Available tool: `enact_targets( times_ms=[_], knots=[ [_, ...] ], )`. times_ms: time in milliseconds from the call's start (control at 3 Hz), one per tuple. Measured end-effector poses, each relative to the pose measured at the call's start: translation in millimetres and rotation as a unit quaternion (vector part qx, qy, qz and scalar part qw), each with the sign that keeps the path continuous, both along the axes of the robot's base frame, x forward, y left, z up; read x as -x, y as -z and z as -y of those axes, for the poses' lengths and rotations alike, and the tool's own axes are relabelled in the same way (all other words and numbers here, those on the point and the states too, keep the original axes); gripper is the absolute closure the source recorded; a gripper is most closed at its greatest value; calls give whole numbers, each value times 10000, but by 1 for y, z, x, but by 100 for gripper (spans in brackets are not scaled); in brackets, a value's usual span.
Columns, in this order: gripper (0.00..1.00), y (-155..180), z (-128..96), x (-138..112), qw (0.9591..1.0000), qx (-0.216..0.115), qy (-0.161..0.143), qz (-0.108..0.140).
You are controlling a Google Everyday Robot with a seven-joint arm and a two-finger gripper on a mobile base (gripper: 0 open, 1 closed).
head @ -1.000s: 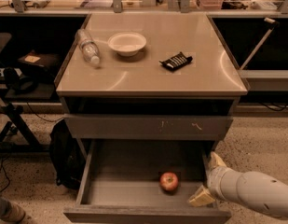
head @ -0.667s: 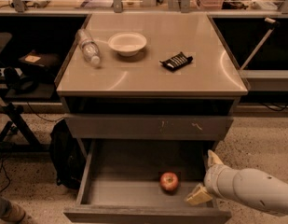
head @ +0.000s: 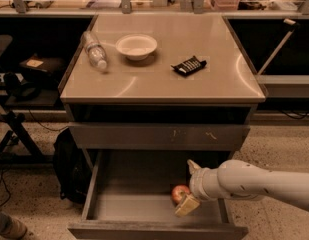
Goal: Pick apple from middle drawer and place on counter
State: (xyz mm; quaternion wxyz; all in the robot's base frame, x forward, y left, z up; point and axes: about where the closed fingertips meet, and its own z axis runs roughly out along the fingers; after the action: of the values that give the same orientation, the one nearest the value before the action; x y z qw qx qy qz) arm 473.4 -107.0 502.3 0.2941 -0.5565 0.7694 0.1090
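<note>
The apple (head: 178,192) is small, red and round, and lies on the floor of the open middle drawer (head: 134,206), toward its right side. My gripper (head: 186,188) reaches in from the right on a white arm and is open. One pale finger (head: 193,166) sits above and behind the apple, the other (head: 187,205) just in front of it. The apple lies at the mouth of the fingers, partly hidden by the lower one. The beige counter (head: 159,76) is the top of the cabinet above.
On the counter lie a plastic bottle (head: 95,51), a white bowl (head: 136,46) and a dark snack bag (head: 189,65). A shut grey drawer front (head: 159,137) with small scratches hangs above the open drawer. A black bag (head: 69,166) sits on the floor at the left.
My arm has moved left across the drawer, bringing the open fingers from beside the right wall up to the apple. The apple has stayed put.
</note>
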Motion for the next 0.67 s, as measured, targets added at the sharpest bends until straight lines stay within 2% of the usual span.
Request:
enact_targets(
  times_ms=[667],
  knots=[
    [0,4,3,0,10000,16,80,-37]
  ],
)
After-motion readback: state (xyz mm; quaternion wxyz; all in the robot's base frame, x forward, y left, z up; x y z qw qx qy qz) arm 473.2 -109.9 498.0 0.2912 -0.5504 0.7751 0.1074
